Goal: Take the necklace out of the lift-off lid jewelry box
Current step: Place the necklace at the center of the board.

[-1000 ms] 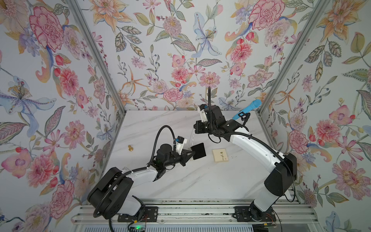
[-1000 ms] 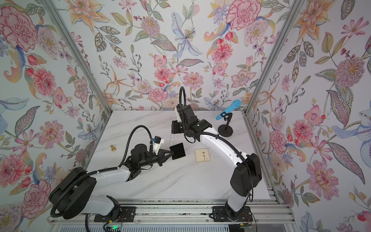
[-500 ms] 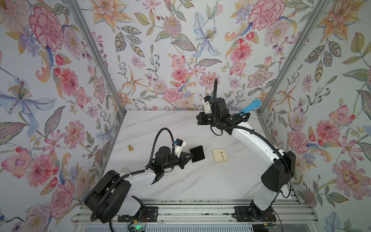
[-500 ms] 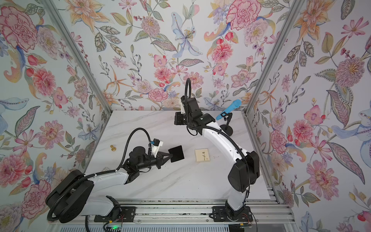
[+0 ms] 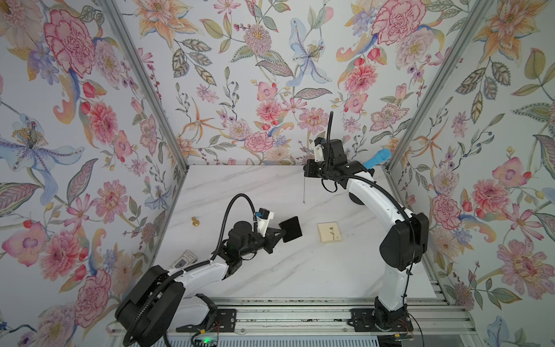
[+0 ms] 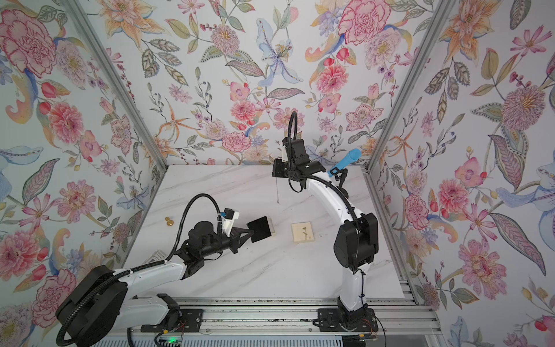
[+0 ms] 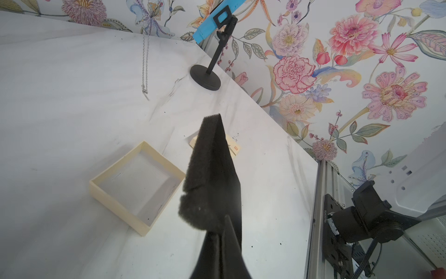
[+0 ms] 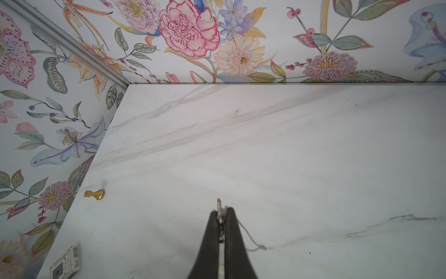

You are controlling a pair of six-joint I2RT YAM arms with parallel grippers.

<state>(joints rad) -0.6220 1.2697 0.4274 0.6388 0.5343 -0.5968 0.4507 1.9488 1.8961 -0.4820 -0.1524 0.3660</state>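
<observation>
My right gripper (image 8: 221, 211) is shut on the necklace (image 8: 219, 207), a thin silvery chain. In both top views the necklace (image 5: 304, 189) (image 6: 277, 189) hangs straight down from the gripper (image 5: 304, 173) above the back of the table. My left gripper (image 7: 223, 222) is shut on a black foam pad (image 7: 212, 174) and holds it tilted in the air. The jewelry box base (image 7: 135, 186) sits open on the marble with a bare white floor. Its lid (image 5: 329, 232), with the flower drawing, lies flat to the right of the foam (image 5: 290, 229).
A small gold knob (image 5: 195, 222) lies near the left wall. A black stand with a blue top (image 5: 377, 159) is in the back right corner. A small barcoded packet (image 5: 184, 260) rests by the left arm. Floral walls close three sides.
My right gripper has moved toward the back wall with the necklace dangling from it. The left gripper has shifted slightly with the foam pad still held.
</observation>
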